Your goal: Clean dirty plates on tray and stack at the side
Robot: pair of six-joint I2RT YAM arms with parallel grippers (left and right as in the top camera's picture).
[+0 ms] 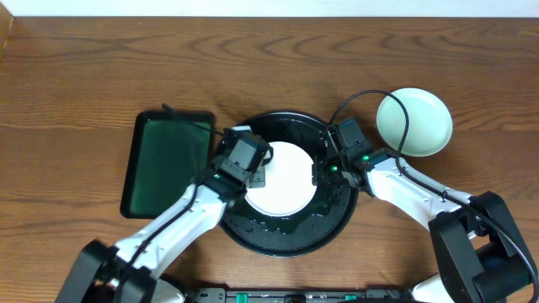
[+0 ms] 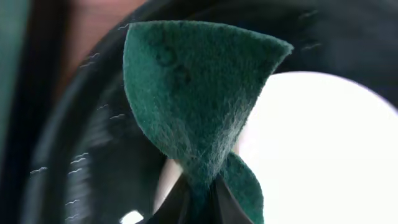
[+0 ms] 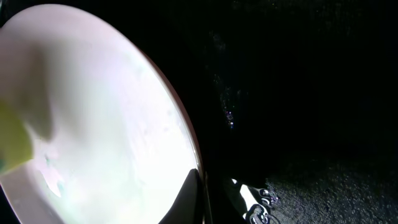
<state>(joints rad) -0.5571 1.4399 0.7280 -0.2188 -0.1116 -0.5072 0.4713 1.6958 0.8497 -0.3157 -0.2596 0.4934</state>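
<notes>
Plates: we count two, one white plate on the black tray at frame centre and one mint-green plate on the table at upper right.
Trays: we count two, the round black one, wet, and a dark green rectangular tray at left.
Left gripper: pinched closed on one green scouring pad, at the white plate's left edge.
Right gripper: closed narrow, we see it clamping the white plate's right rim.

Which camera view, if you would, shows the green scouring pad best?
Left wrist: the scouring pad is at mid-frame, pinched in the left gripper. Overhead, that gripper hides it; right wrist does not clearly show it.
</notes>
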